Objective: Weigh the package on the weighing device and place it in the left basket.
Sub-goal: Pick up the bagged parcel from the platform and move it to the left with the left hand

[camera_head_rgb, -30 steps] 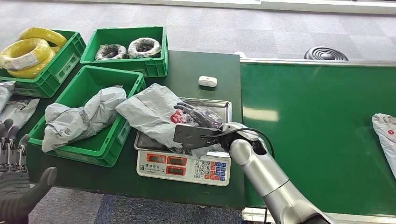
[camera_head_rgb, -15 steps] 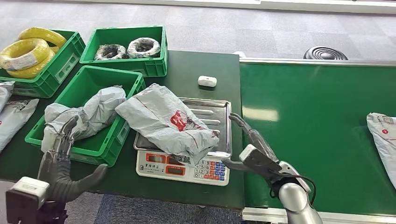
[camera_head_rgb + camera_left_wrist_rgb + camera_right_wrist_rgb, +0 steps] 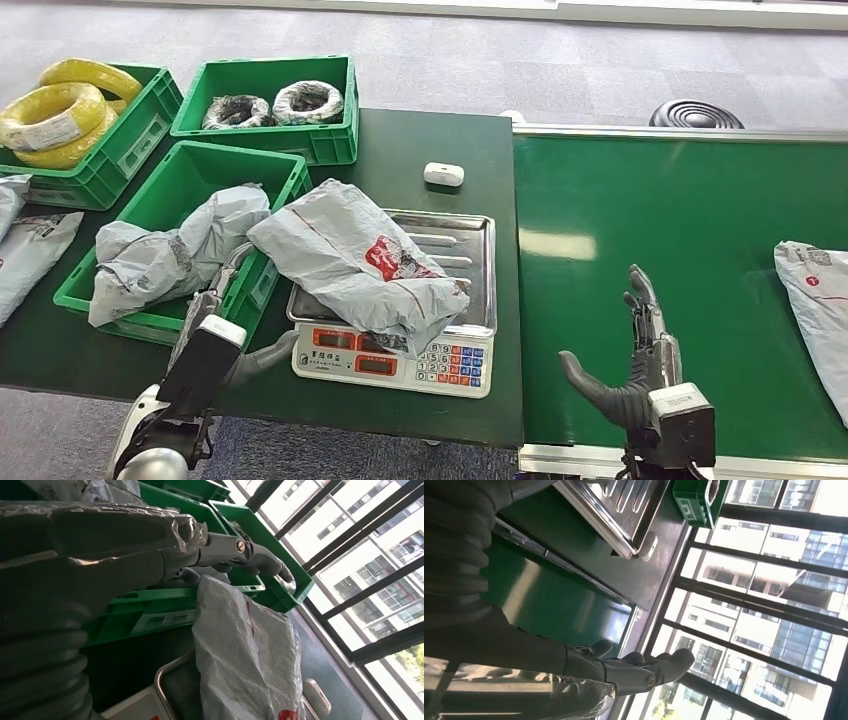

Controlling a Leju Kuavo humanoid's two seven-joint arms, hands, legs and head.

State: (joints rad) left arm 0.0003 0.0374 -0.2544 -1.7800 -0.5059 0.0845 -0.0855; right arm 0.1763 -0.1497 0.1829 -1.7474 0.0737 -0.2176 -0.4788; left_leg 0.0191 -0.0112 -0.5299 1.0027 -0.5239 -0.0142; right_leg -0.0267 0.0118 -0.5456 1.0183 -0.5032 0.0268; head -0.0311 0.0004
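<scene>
The grey plastic mailer package [image 3: 360, 265] with a red printed mark lay on the steel pan of the white electronic weighing scale [image 3: 470, 255], its upper end overhanging toward the green plastic basket [image 3: 160, 195] just to the left, which already held other crumpled grey mailers [image 3: 170, 255]. A second earlier the right hand [image 3: 635, 365] had been on the package over the pan; it had since let go and withdrawn, and here it stood low over the green conveyor belt [image 3: 650, 220], well apart from the scale, fingers straight and thumb apart, with nothing in its grasp. Over the same interval the left hand [image 3: 225, 320] had come in from the lower left and now reached between the basket's front wall and the scale, fingers extended and thumb splayed, holding nothing; the left wrist view placed its fingertips [image 3: 260, 562] near the package's upper edge, though contact could not be confirmed. The change suggested that the weighing was done or nearly so and that a hand-over to the left arm had begun, the lift into the basket not yet made. Another grey mailer [image 3: 815, 295] waited at the belt's right edge. The scale's front carried three red displays and a keypad of coloured keys; the characters above the displays and the red mark on the package were too small to read.
</scene>
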